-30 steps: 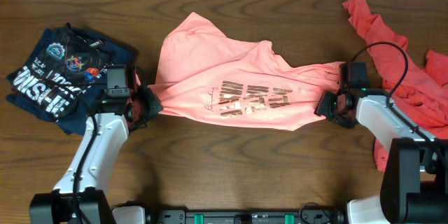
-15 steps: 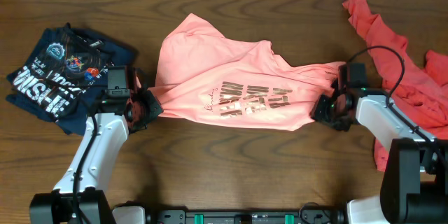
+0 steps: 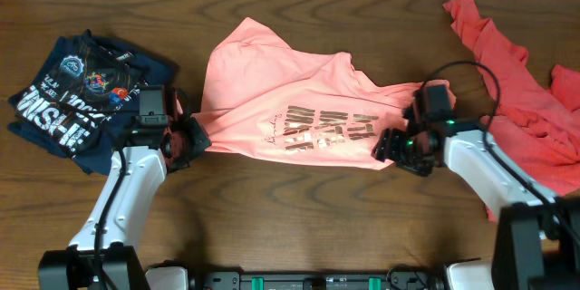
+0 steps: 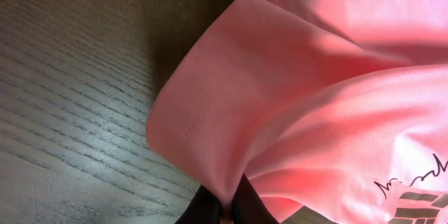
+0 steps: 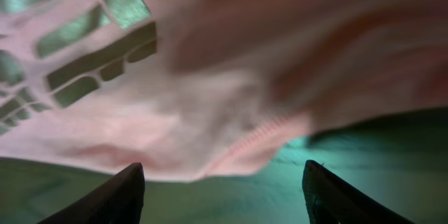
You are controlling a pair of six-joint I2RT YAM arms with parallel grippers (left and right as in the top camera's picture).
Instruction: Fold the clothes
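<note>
A pink T-shirt (image 3: 299,109) with dark lettering lies crumpled across the middle of the wooden table. My left gripper (image 3: 190,138) is shut on the shirt's left edge; the left wrist view shows the pink cloth (image 4: 280,98) pinched between the black fingers (image 4: 227,210). My right gripper (image 3: 397,148) is open at the shirt's right lower edge. In the right wrist view the fingers (image 5: 220,192) stand wide apart with the shirt's hem (image 5: 231,140) just ahead of them, not held.
A folded navy printed shirt (image 3: 77,95) lies at the left. A heap of red clothes (image 3: 526,82) lies at the right, reaching the table's right edge. Bare wood (image 3: 299,217) runs along the front.
My right gripper has let go of the shirt's right end, opened, and moved left along the shirt's lower edge. The left gripper has stayed in place, still holding.
</note>
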